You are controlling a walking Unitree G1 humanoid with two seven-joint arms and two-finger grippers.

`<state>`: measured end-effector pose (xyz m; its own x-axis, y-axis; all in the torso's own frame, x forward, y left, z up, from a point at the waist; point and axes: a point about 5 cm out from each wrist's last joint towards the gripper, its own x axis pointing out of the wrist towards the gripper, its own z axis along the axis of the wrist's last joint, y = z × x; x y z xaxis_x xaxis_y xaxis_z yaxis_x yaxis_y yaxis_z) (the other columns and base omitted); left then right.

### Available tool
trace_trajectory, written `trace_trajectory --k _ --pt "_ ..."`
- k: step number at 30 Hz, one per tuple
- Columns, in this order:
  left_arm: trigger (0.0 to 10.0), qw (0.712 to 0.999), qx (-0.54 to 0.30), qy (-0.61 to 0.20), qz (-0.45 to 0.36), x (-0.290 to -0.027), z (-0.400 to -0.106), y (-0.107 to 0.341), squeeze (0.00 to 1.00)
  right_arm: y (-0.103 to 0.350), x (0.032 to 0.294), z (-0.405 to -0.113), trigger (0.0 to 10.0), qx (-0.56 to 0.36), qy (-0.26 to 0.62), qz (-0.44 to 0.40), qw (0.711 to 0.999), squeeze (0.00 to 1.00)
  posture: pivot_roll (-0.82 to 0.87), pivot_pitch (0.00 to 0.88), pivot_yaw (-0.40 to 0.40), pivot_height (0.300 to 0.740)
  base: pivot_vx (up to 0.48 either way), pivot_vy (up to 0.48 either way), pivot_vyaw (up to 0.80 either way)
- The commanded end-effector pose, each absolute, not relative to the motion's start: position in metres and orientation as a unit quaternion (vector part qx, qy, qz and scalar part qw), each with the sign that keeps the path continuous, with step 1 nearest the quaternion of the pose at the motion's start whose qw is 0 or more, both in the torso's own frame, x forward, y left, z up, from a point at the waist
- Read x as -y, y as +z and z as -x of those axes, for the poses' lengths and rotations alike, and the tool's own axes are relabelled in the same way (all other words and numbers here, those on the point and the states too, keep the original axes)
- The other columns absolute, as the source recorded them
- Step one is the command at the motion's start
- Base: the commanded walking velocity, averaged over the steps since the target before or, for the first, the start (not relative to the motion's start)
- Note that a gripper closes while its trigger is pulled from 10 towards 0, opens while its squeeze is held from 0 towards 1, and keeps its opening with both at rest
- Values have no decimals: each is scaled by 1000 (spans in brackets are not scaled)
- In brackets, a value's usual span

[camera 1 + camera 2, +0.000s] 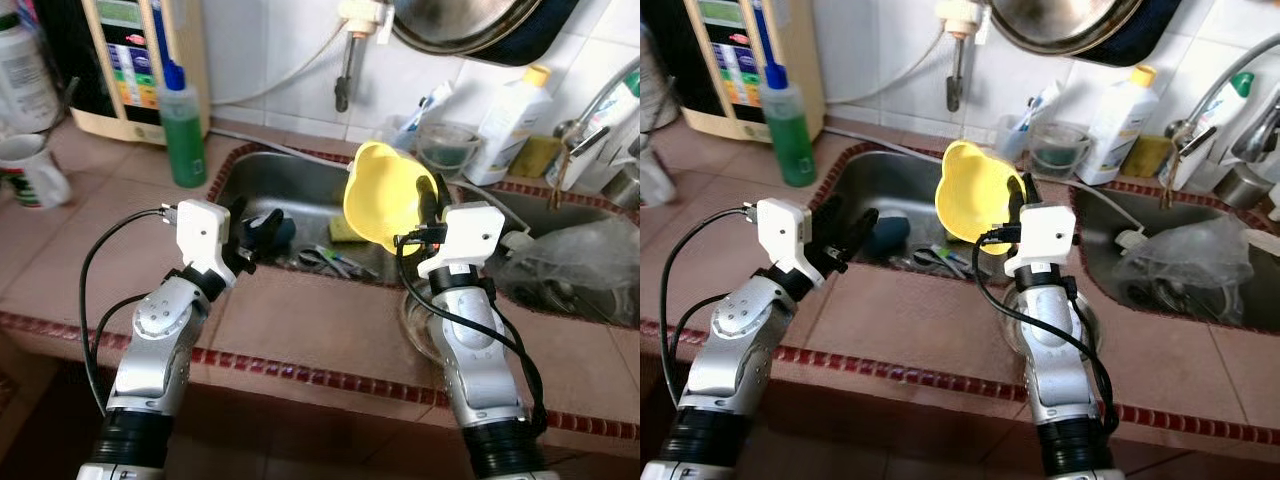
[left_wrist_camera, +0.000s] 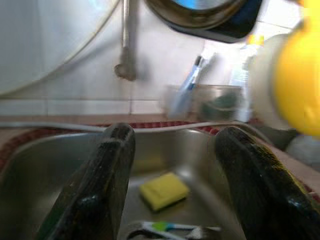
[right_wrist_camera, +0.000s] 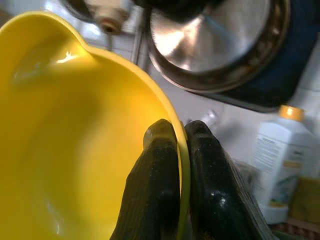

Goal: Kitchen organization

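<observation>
1. Sink (image 1: 300, 190): steel basin set in the brown tiled counter (image 1: 300, 320); the landmark for every entry below.
2. Right gripper (image 3: 179, 150): raised above the sink's right rim, fingers pinched narrow on the rim of the yellow bowl (image 1: 385, 195), one finger inside and one outside.
3. Yellow bowl: held tilted on its side over the sink's right end, clear of the basin floor.
4. Left gripper (image 2: 175, 185): above the sink's left front edge, fingers spread wide, holding nothing.
5. Yellow sponge (image 2: 164, 190): on the sink floor.
6. Green bottle (image 1: 183, 130): upright on the counter, just left of the sink.
7. White bottle (image 1: 512, 120): behind the sink's right corner, against the wall.
</observation>
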<state>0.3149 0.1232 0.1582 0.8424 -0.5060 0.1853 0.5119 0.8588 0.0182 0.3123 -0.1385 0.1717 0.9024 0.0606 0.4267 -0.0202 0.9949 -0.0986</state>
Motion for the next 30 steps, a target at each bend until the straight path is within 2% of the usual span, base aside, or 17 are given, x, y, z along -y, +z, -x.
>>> trace_trajectory --k 1,11,23,30 --pt "10000 962 100 -255 7 -132 -316 164 0 180 132 -312 10000 236 28 37 971 0 97 0 -79 740 326 0 0" --pt "10000 959 112 -261 9 -131 -314 168 0 175 136 -315 10000 218 18 32 975 0 96 0 -75 740 27 0 0" --pt "10000 934 134 -332 -3 -117 -298 181 0 179 159 -329 10000 207 3 55 977 0 83 0 -69 740 0 0 0" --pt "10000 912 130 -389 -27 -108 -279 189 0 189 178 -340 10000 208 -12 59 976 0 77 17 -58 740 0 0 0"
